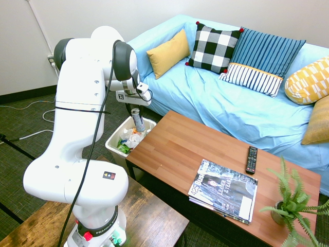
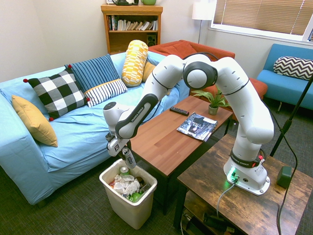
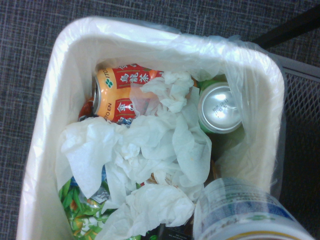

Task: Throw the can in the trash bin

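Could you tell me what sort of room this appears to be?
Probably a lounge or living room: a light-blue sofa with cushions, a wooden coffee table bearing magazines and a remote, and a bookshelf beyond.

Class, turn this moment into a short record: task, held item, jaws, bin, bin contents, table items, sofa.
task: throw the can in the trash bin
held item: slim can, tilted
jaws: shut on the can, above the bin
bin: white trash bin, beside the wooden table
bin contents: crumpled white tissue, orange-and-red can, upended can
table items: remote, magazines, potted fern
sofa: light blue cover, cushions
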You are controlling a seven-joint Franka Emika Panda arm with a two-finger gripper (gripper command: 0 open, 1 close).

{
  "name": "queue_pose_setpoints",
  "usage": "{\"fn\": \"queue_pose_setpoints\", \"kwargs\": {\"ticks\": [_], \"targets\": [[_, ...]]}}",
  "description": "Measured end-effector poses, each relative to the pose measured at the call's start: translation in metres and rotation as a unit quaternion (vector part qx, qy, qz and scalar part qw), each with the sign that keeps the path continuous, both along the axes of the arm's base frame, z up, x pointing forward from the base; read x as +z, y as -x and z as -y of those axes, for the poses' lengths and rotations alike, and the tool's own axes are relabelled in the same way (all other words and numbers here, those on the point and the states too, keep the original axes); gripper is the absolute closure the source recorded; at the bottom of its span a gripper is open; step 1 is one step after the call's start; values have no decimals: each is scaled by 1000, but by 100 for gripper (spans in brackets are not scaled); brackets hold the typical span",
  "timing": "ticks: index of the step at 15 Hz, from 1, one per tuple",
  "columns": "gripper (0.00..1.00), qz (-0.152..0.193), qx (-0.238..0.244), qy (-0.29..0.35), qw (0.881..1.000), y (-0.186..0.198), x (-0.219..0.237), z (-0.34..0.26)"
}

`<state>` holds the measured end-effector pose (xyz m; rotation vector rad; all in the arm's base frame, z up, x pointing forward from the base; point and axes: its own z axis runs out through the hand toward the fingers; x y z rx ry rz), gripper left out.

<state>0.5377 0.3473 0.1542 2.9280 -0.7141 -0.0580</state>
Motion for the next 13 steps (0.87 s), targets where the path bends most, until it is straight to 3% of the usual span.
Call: {"fn": "queue_pose_setpoints", "kwargs": {"ticks": [9,13], "targets": [[0,13,-4,-1,1000,-9,10,2],[0,82,-50,40,995,-14,38,16]]}}
